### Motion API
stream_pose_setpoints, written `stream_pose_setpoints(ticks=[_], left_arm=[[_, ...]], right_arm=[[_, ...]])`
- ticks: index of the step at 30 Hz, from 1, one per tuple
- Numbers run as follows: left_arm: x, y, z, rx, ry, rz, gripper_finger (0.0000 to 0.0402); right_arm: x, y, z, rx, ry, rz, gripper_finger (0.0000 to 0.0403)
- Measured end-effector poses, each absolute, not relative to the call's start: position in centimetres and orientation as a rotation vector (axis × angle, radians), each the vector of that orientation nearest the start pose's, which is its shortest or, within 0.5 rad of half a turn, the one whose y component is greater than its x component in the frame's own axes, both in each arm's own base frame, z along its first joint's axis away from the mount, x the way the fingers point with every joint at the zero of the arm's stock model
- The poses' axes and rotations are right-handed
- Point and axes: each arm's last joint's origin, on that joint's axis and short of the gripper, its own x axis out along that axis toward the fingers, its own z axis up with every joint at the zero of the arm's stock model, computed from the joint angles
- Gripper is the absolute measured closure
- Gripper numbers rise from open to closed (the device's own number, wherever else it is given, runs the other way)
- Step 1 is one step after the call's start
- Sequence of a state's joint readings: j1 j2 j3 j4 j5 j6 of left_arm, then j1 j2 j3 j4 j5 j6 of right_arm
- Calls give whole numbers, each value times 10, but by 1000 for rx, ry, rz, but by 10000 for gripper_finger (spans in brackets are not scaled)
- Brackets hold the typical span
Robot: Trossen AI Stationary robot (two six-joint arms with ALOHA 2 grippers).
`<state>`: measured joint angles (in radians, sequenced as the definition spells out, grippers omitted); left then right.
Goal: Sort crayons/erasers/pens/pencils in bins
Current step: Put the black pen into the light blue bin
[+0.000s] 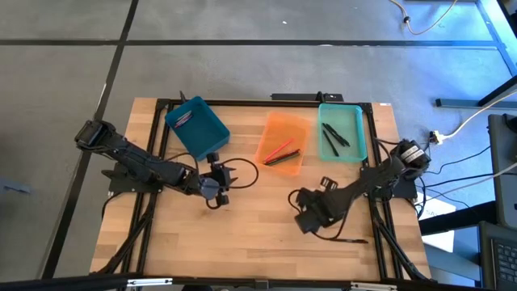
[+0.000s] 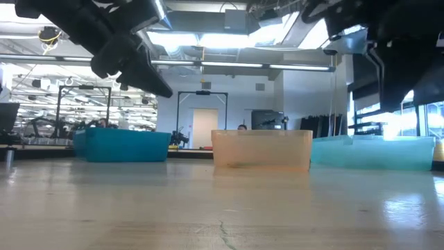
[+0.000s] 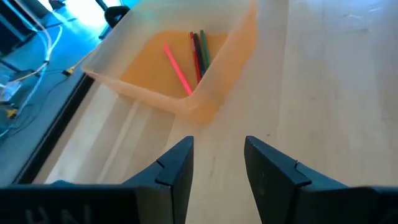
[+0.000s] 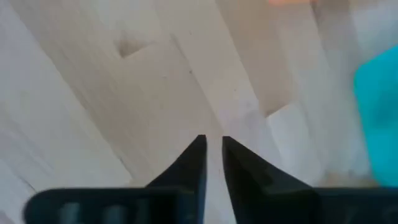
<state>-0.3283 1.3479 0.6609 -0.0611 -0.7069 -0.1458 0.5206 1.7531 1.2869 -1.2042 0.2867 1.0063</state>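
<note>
Bins sit in a row along the far edge of the table [image 1: 242, 242], leaving the near boards free as work area for both arms. Blue bin [image 1: 196, 126] is far left and turned at an angle; orange bin [image 1: 285, 143] is in the middle; mint bin [image 1: 342, 132] is far right.

Contents, high view:
- Orange bin: one pink stick [image 1: 277, 149] and a few darker ones beside it (the left wrist view shows a pink, a red and a green stick lying roughly parallel near one wall).
- Mint bin: several dark sticks [image 1: 333, 136], crossed.
- Blue bin: a couple of thin sticks, pinkish and dark.

Judged from this, grouping by kind is well under way. One thin dark stick [image 1: 349, 240] lies on the boards near the right front, apart from all bins, not yet sorted.

Left gripper [image 1: 216, 194] hovers near the blue bin's near corner, fingers apart, nothing between them; it points toward the orange bin, prob. waiting.

Right gripper [image 1: 305, 217] is low over bare wood at centre-right, close to the loose stick. Its fingers [image 4: 189, 163] are nearly together with a narrow slit, and no item is visible between them. Whether it is opening or closing cannot be told.
</note>
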Motion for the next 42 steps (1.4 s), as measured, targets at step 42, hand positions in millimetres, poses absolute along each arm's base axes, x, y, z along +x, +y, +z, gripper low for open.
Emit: stream_pose_setpoints(ticks=[42], left_arm=[[241,-63,187,258,658,494,266]], right_arm=[[176,265,139,-212,1713,-251,261]])
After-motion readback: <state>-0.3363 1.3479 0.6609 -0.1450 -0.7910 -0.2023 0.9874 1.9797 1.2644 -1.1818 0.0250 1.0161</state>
